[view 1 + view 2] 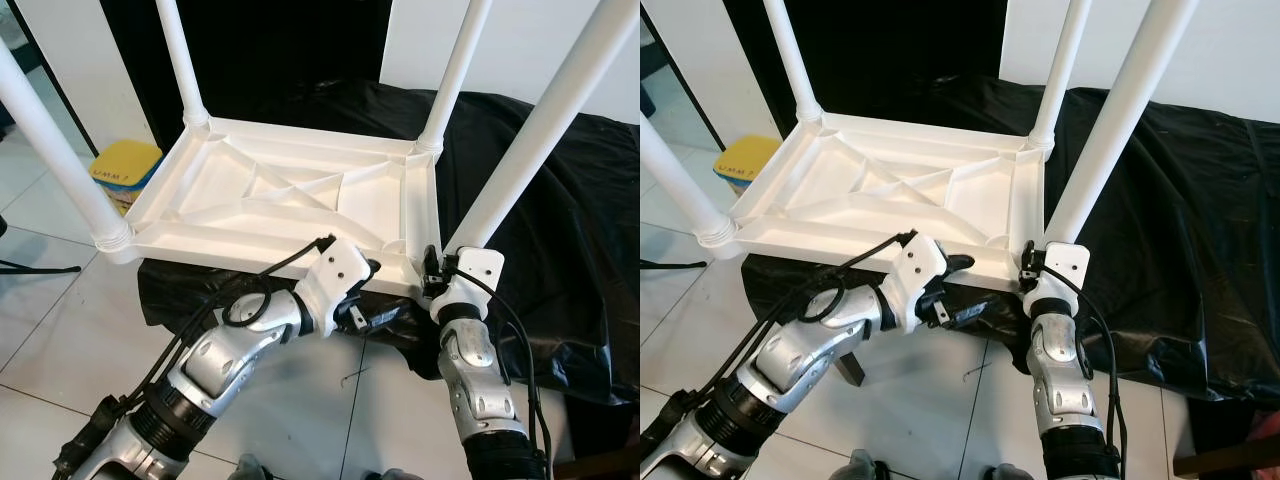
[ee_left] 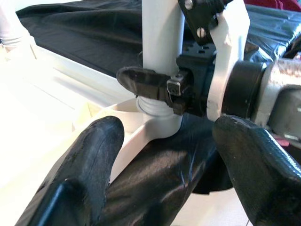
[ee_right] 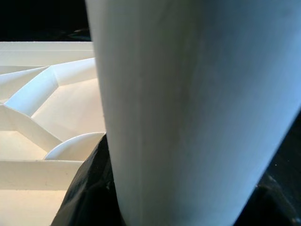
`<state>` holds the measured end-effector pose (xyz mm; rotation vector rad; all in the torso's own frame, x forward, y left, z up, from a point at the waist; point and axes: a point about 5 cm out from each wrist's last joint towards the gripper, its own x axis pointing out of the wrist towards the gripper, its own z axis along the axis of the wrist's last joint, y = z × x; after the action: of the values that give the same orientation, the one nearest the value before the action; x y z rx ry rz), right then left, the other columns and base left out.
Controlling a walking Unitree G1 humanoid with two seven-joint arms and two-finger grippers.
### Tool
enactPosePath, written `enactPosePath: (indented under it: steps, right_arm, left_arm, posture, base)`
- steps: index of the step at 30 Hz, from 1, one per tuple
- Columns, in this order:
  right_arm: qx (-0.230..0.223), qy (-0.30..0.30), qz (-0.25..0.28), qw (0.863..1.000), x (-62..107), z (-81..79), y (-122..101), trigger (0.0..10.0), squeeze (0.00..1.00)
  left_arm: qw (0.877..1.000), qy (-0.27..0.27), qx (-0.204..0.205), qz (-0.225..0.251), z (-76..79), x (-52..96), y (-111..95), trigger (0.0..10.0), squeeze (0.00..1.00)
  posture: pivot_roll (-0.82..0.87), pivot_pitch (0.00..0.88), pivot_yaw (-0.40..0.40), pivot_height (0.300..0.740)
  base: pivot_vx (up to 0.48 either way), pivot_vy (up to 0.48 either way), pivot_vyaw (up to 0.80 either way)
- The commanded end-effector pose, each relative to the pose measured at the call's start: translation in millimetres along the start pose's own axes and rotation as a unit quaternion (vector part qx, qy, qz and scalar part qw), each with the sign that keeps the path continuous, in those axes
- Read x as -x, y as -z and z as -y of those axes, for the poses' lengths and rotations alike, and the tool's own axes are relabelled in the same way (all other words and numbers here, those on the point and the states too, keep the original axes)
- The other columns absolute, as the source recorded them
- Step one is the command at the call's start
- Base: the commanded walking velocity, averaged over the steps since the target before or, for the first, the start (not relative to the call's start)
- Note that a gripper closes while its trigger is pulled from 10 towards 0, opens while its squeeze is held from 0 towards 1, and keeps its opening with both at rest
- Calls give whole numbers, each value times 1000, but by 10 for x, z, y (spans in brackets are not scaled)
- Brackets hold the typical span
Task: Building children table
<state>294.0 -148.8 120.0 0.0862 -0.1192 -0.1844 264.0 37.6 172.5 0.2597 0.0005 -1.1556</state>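
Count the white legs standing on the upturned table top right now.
4. Far-left leg and far-right leg at the back corners; near-left leg at the front left corner; near-right leg at the front right corner, gripped at its base by the right hand.

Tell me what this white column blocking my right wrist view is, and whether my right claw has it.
Observer: It is the near right leg of the upturned table, and the right claw is closed round its base.
Operator: Where is the left claw?
Observer: The left claw is open, aimed at that same corner along the tabletop rim.
Operator: Other legs in?
Observer: Three other legs stand upright at their corners.
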Motion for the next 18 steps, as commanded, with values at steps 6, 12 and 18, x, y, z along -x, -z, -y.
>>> enactPosePath:
  steps: [6,12,18]
  right_arm:
    - [23,21,-31,999,53,157,101,10000,0]
    - [25,9,-23,999,33,179,63,10000,1000]
    - [31,-76,-11,997,18,262,6,10000,1000]
  left_arm:
    - [999,54,-6,3,77,-27,14,10000,0]
    - [999,54,-7,1,81,-26,22,10000,0]
    - [999,49,-9,3,57,-18,11,10000,0]
  posture:
    - [-5,78,-45,740]
    - [-5,82,-46,740]
    - [-3,88,-46,740]
  base:
    - [0,0,0]
    - [0,0,0]
    - [0,0,0]
